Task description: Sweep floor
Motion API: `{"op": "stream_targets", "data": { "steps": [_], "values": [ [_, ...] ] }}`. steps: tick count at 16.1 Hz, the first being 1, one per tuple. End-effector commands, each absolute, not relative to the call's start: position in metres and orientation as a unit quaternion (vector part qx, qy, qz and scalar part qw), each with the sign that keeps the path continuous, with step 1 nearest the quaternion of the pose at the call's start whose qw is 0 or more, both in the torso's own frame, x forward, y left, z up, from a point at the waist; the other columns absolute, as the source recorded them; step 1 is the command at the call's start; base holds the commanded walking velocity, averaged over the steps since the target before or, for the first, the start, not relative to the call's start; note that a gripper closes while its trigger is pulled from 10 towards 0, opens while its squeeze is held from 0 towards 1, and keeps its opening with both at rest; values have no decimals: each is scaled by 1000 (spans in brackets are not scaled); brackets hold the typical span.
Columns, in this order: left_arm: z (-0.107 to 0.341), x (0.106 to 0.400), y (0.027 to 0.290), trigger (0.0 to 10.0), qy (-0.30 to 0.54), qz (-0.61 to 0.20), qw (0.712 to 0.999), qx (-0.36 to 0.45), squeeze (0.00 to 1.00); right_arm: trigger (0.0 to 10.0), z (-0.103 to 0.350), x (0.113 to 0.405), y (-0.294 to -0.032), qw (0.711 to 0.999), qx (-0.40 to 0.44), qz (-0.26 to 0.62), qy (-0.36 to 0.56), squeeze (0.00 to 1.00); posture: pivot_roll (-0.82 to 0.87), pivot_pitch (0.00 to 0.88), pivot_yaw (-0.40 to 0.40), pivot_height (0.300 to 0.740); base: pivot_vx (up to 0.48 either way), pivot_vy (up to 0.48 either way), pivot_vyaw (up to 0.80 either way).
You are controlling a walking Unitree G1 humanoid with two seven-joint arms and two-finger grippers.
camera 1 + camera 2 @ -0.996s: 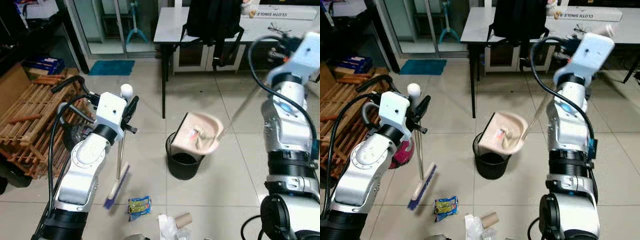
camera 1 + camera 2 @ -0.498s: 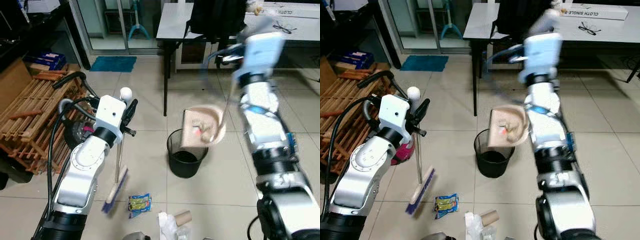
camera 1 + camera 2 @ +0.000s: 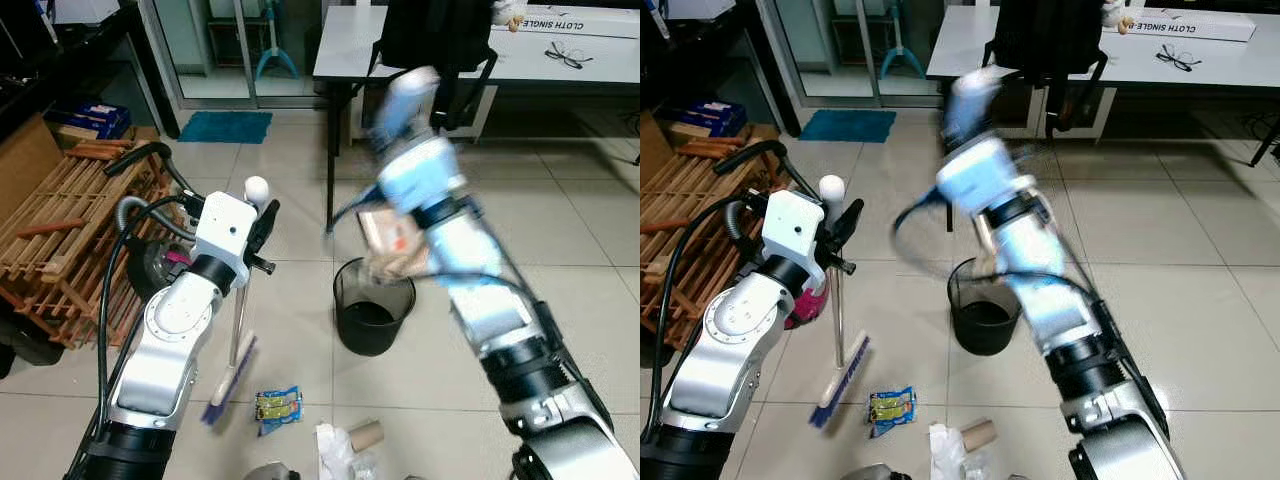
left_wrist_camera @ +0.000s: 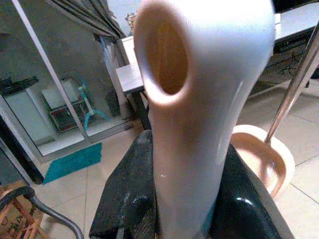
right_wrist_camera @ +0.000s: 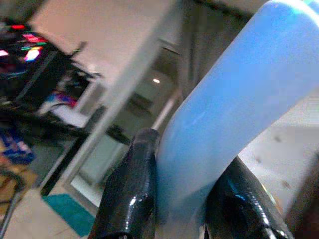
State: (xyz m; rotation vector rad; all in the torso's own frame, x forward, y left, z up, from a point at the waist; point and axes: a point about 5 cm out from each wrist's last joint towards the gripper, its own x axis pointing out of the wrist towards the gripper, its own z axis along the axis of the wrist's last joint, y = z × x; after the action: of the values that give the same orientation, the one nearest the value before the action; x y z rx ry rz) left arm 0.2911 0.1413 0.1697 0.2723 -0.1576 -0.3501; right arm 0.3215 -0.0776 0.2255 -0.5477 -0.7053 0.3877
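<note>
The floor (image 3: 570, 230) is pale square tile with dark grout lines, lit bright near the glass door (image 3: 215, 50) at the back, where a teal mat (image 3: 225, 127) lies. A white table (image 3: 345, 45) on black legs stands beyond, with a black backpack (image 3: 430, 35) hanging over its edge and a pair of glasses (image 3: 566, 57) on its top. To the robot's left a stack of wooden slatted racks (image 3: 60, 235) leans beside a cardboard box.

The left gripper (image 3: 258, 222) is closed around the upper end of a broom (image 3: 238, 330), just under its white handle tip; the left wrist view shows the black fingers (image 4: 127, 199) pressed against both sides of the white grip. The metal shaft runs down to the blue-bristled head, which rests on the tiles near the robot's feet. Just beside the bristles lies a small green and yellow packet (image 3: 278, 409), and nearer the camera a cardboard tube (image 3: 366, 436) and some crumpled white paper (image 3: 335, 450).

The right arm swings across the middle of the scene, badly blurred. The right gripper (image 5: 174, 199) has its black fingers (image 5: 132, 194) clamped on a blue handle. Below the arm a tan dustpan (image 3: 392, 243) hangs tilted over a black bin (image 3: 368, 318), which stands on the tiles in front of the table leg.
</note>
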Motion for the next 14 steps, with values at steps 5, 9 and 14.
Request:
{"op": "stream_targets", "data": {
  "steps": [5, 9, 14],
  "values": [
    [177, 293, 138, 10000, -93, -180, 968, 148, 0, 10000, 249, 312, -80, 839, -335, 154, -401, 0, -4, 27, 54, 740, 0, 0, 0],
    [176, 293, 137, 10000, -84, -184, 969, 139, 0, 10000, 295, 321, -131, 869, -273, -19, -413, 0, -8, 25, 53, 740, 0, 0, 0],
    [173, 292, 132, 10000, -78, -190, 971, 122, 0, 10000, 289, 319, -214, 898, -236, -181, -325, 0, -31, 29, 59, 740, 0, 0, 0]
  ]
}}
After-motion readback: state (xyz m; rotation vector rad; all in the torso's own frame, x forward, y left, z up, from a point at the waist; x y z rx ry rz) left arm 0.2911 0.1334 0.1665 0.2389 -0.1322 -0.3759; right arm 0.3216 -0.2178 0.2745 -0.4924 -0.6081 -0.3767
